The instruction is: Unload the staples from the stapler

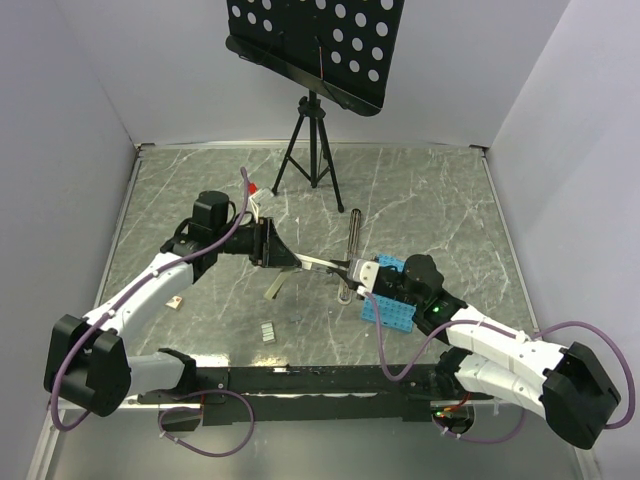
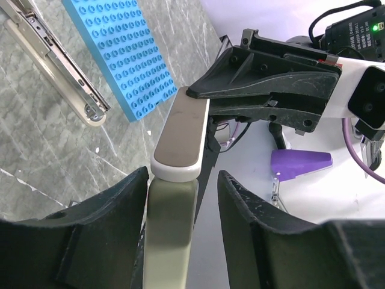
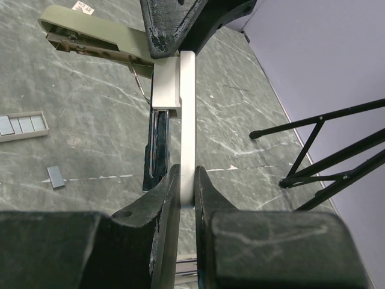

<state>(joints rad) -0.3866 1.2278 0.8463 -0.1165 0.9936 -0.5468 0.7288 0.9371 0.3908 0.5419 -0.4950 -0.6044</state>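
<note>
The stapler (image 1: 312,263) is a slim one with a pale olive-grey arm, held above the table between both grippers. My right gripper (image 1: 352,268) is shut on its white-edged upper arm (image 3: 187,120), pinched between the fingertips of my right gripper (image 3: 187,174). My left gripper (image 1: 282,254) stands around the olive arm (image 2: 171,235). That arm rests against one finger (image 2: 90,235), with a gap to the other, so my left gripper (image 2: 182,177) is open. The olive arm (image 3: 90,33) splays off sideways. Staples (image 1: 268,330) lie on the table, as a grey strip (image 3: 21,125) and a loose block (image 3: 55,176).
A blue studded plate (image 1: 392,308) lies under my right wrist and also shows in the left wrist view (image 2: 120,54). A second long stapler lies beside it (image 2: 60,60). A black tripod (image 1: 310,150) stands at the back. A small beige box (image 1: 174,302) sits left.
</note>
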